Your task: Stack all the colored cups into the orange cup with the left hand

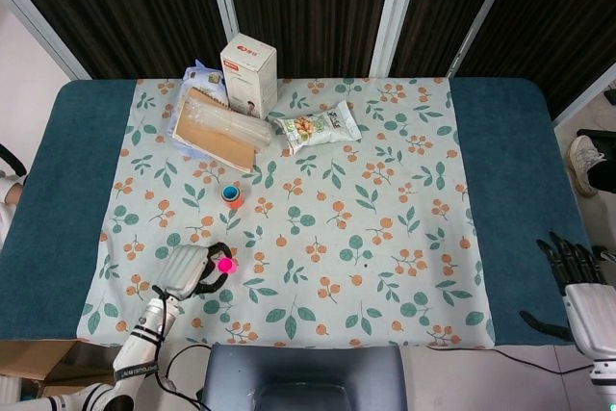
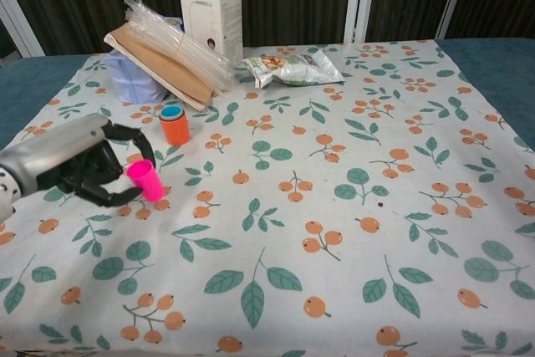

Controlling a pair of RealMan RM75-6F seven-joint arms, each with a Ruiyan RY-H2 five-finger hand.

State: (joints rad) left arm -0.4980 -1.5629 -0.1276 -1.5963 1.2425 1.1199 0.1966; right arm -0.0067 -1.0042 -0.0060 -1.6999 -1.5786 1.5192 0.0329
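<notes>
My left hand point(image 2: 79, 165) point(image 1: 191, 269) holds a pink cup point(image 2: 145, 180) point(image 1: 226, 264) between thumb and fingers, lifted off the cloth and tilted. The orange cup point(image 2: 175, 125) point(image 1: 232, 195), with a blue cup nested inside it, stands upright on the floral cloth up and to the right of the hand, a short gap away. My right hand point(image 1: 577, 286) hangs beyond the table's right front corner with fingers spread, holding nothing; the chest view does not show it.
At the back left lie a brown packet in clear wrap point(image 2: 167, 60), a bluish bag point(image 2: 129, 81) beneath it and a white carton point(image 2: 210, 6). A snack bag point(image 2: 292, 67) lies at the back centre. The table's blue cover point(image 1: 67, 190) borders the cloth.
</notes>
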